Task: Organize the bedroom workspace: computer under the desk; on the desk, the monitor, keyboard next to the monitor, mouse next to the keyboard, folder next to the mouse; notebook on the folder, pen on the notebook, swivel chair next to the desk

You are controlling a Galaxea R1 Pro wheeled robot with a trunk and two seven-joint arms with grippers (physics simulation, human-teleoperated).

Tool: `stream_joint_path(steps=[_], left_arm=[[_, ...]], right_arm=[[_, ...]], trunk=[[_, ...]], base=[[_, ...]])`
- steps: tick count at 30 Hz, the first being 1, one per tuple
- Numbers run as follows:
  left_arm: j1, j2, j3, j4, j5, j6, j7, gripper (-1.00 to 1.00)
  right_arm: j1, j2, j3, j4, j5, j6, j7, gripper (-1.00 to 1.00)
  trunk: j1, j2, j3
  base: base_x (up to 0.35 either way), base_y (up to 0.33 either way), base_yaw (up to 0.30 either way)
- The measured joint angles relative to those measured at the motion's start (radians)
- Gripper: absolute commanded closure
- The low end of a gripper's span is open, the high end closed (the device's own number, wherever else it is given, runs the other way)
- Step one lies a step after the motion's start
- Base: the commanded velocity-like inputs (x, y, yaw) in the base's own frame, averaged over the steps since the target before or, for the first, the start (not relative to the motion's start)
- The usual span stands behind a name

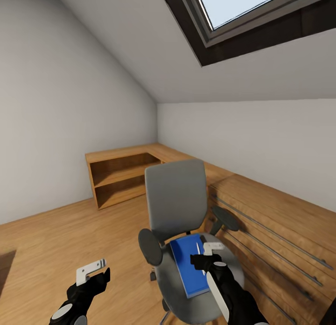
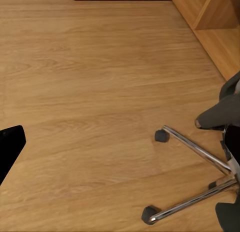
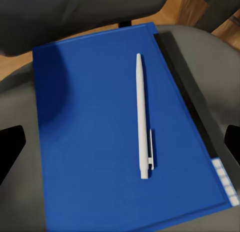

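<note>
The grey swivel chair [image 1: 176,208] stands in front of me on the wooden floor, its back towards the corner. On its seat lies the bright blue folder [image 1: 189,264] [image 3: 95,137], and the thin white pen [image 3: 142,117] [image 1: 198,248] rests loose on top of it. A dark strip [image 3: 182,82] runs along one long edge of the folder; I cannot tell what it is. My right gripper [image 1: 206,257] [image 3: 120,147] hovers open above the folder, with the pen below its spread fingers. My left gripper [image 1: 95,272] hangs open over bare floor to the left of the chair.
The chair's chrome star base [image 2: 197,174] and black casters [image 2: 161,136] spread over the floor beside my left gripper. A low wooden shelf unit [image 1: 119,175] fills the back corner. A wooden bench [image 1: 280,217] with metal rails runs along the right wall. A skylight [image 1: 247,7] is overhead.
</note>
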Motion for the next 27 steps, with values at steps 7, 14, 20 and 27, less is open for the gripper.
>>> stream_joint_path(steps=[7, 14, 20, 27], left_arm=[[0.000, 0.000, -0.001, 0.001, -0.001, 0.000, 0.001, -1.00], [0.000, 0.000, -0.002, 0.001, -0.002, 0.000, 0.000, -1.00], [0.000, 0.000, -0.002, 0.007, -0.003, -0.003, 0.001, -1.00], [0.000, 0.000, 0.000, 0.007, -0.002, -0.001, 0.001, -1.00]], right_arm=[[0.000, 0.000, 0.000, -0.001, 0.001, 0.000, 0.000, -1.00], [0.000, -0.001, 0.000, -0.001, 0.000, 0.000, 0.000, -1.00], [0.000, -0.001, 0.001, -0.001, -0.001, 0.000, 0.000, -1.00], [0.000, 0.000, 0.001, -0.002, -0.002, 0.000, 0.000, -1.00]], trunk=[[0.015, -0.028, -0.013], [0.015, -0.028, -0.013], [0.015, -0.028, -0.013], [0.015, -0.028, -0.013]], base=[[0.000, 0.000, 0.000], [0.000, 0.000, 0.000], [0.223, 0.000, 0.000], [0.094, 0.000, 0.000]])
